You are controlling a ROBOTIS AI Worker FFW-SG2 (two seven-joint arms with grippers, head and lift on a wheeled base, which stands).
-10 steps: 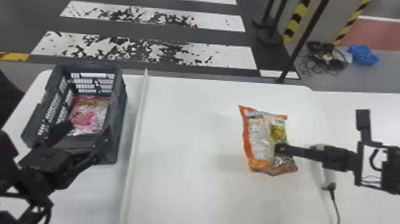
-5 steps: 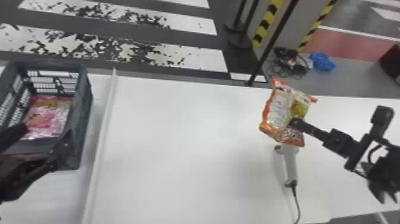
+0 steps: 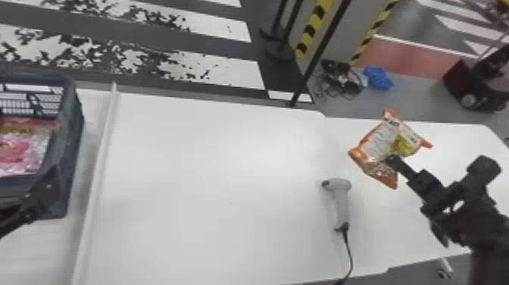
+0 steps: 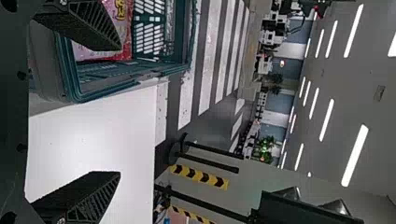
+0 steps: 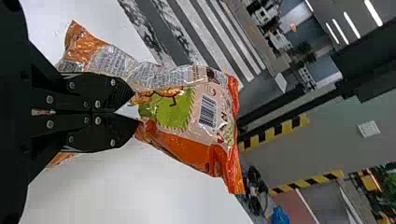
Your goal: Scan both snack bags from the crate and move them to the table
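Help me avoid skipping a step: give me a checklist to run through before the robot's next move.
1. Orange bag gripped: ok, the right gripper has its jaws closed on it.
2. Barcode uncovered: ok, the jaws leave it exposed.
3. Scanner within the work area: ok, it lies on the white table.
4. Orange bag scanned: cannot tell.
5. Pink bag out of the crate: not ok, it lies inside.
6. Left gripper free for the pink bag: ok, jaws open and nothing between them.
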